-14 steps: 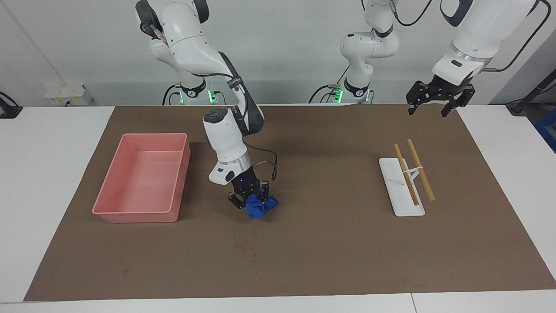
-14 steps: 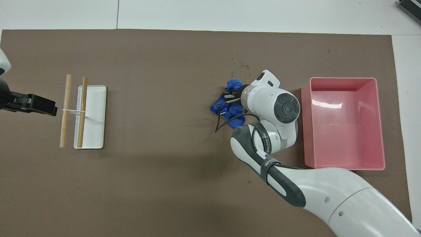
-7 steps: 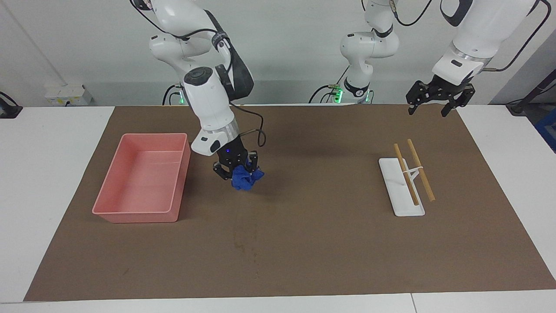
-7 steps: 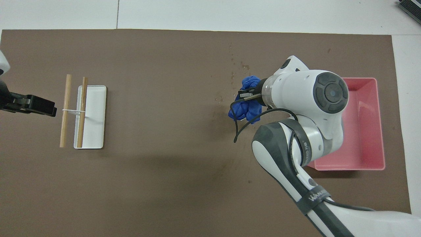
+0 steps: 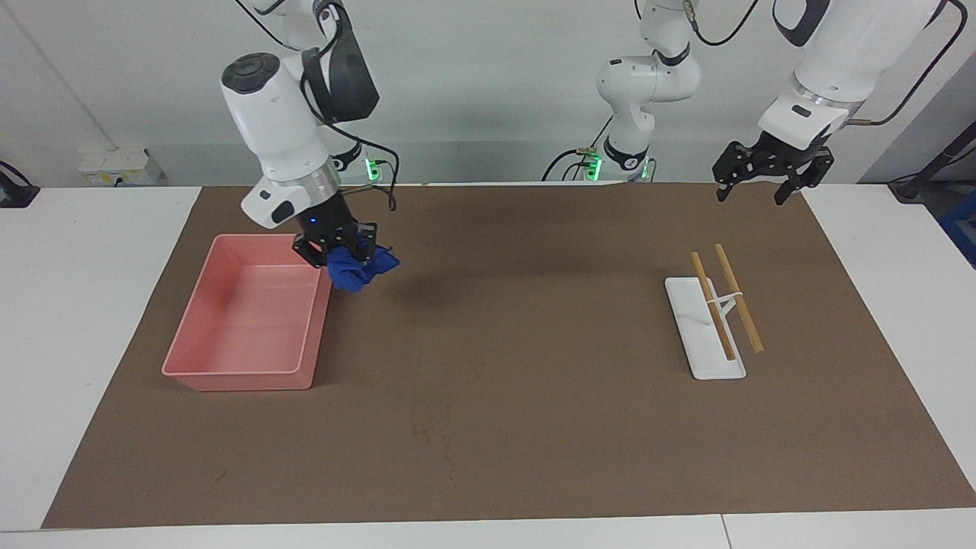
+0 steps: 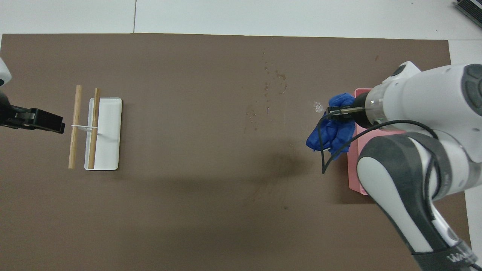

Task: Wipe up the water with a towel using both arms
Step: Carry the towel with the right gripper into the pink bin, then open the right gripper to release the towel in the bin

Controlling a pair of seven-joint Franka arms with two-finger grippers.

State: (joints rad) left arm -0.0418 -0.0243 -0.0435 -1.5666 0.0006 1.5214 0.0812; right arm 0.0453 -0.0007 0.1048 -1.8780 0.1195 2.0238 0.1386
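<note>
The deep-blue towel [image 5: 360,270] hangs bunched in the air over the pink tray's [image 5: 229,374] rim, at the corner nearest the robots. My right gripper [image 5: 341,254] is shut on it from above. From overhead, the towel [image 6: 331,130] droops below the right gripper [image 6: 340,112], and the right arm covers most of the tray [image 6: 355,181]. Faint water spots [image 6: 273,80] mark the brown mat mid-table, seen as dark marks [image 5: 425,431] in the facing view. My left gripper [image 5: 751,196] waits open and empty, raised over the mat's edge at the left arm's end.
A white flat plate [image 5: 705,354] with two wooden sticks [image 5: 737,297] across it lies toward the left arm's end, also visible from overhead as the plate [image 6: 110,131]. The brown mat [image 5: 549,396] covers most of the white table.
My right arm has lifted the towel off the mat and carried it toward the robots and toward the pink tray. The left arm has not moved.
</note>
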